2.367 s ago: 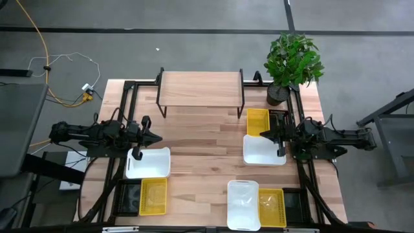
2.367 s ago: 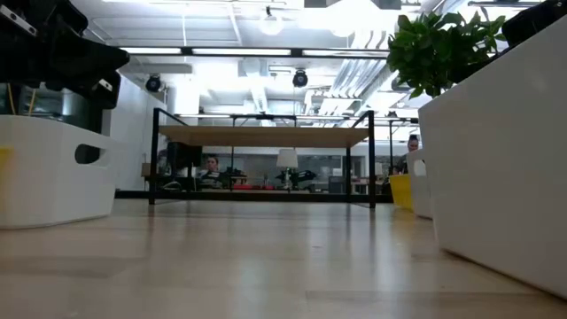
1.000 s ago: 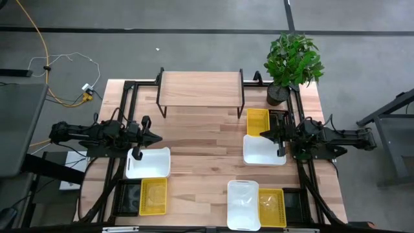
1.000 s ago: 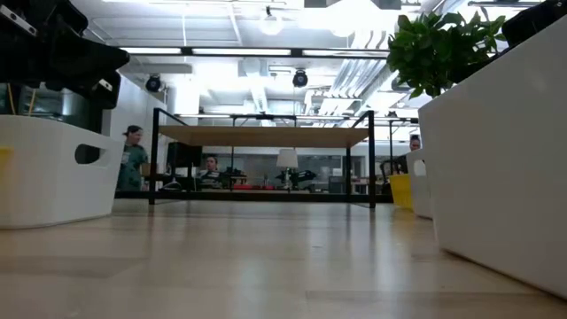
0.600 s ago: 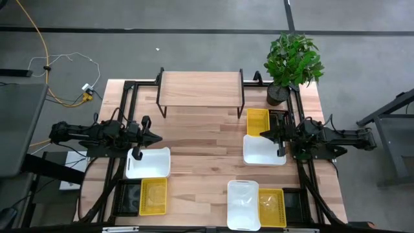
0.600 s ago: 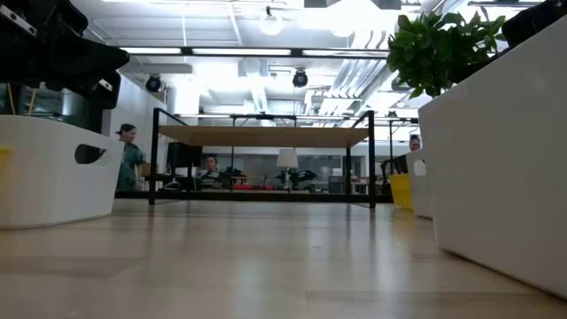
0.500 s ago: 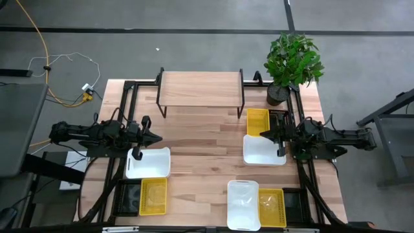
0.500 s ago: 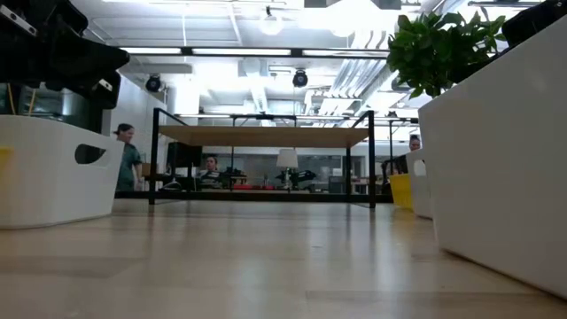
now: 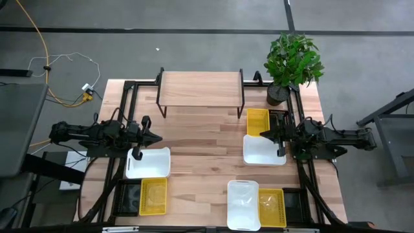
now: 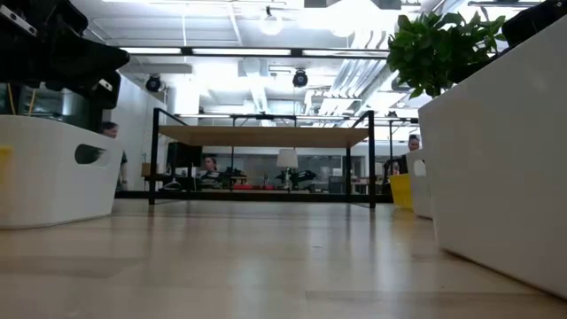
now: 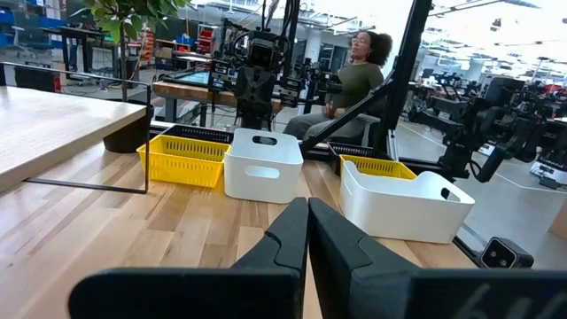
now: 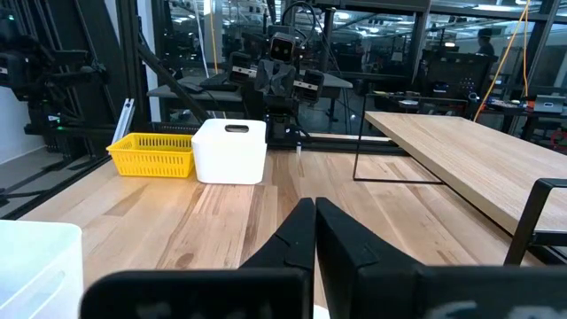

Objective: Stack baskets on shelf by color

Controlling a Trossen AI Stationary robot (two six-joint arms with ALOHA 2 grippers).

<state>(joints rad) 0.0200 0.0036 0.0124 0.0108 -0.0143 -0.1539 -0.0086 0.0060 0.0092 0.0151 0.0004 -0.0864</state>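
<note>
Three white and three yellow baskets stand on their bottoms on the wooden table. One pair is at the near left: white basket (image 9: 148, 162) and yellow basket (image 9: 153, 196). Another is at the near middle: white basket (image 9: 243, 204) and yellow basket (image 9: 272, 207). The third is at the right: white basket (image 9: 264, 150) and yellow basket (image 9: 258, 122). The shelf (image 9: 200, 87) stands at the far edge with nothing on its top. My left gripper (image 9: 159, 137) (image 11: 307, 211) hangs shut above the table's left side. My right gripper (image 9: 261, 134) (image 12: 314, 211) hangs shut above the right white basket's far end. The two point level toward each other.
A potted plant (image 9: 292, 61) stands at the table's far right corner, beside the shelf. Bare tabletop (image 9: 200, 139) lies between the two grippers and in front of the shelf. A person (image 11: 354, 71) sits in the room beyond the table.
Both arms and all baskets have kept still. In the room behind the table a person has walked to the left, now mostly hidden behind the left white basket in the low view.
</note>
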